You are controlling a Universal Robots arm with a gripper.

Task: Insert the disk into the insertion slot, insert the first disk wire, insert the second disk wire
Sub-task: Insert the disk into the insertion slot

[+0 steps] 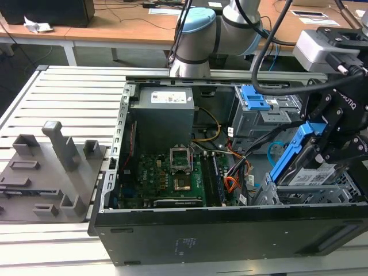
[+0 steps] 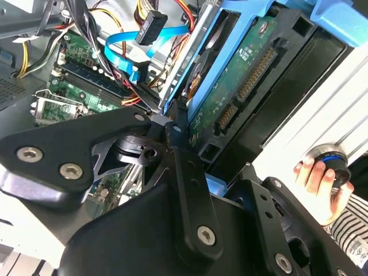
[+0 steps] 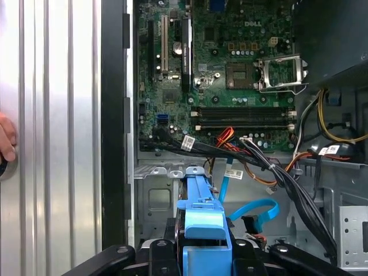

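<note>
Blue plastic frames the flat silver-grey disk (image 1: 309,175), and your black pincer (image 1: 321,145) is clamped on it; its long axis is tilted, with the lower end just above the grey perforated-metal insertion slot (image 1: 345,184).

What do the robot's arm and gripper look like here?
The arm is silver-grey tubing with a light blue joint cap. The gripper is black, with angular linkage fingers fastened by silver screws, and white lettering. A pale grey box is mounted at the wrist, fed by black cables.
</note>
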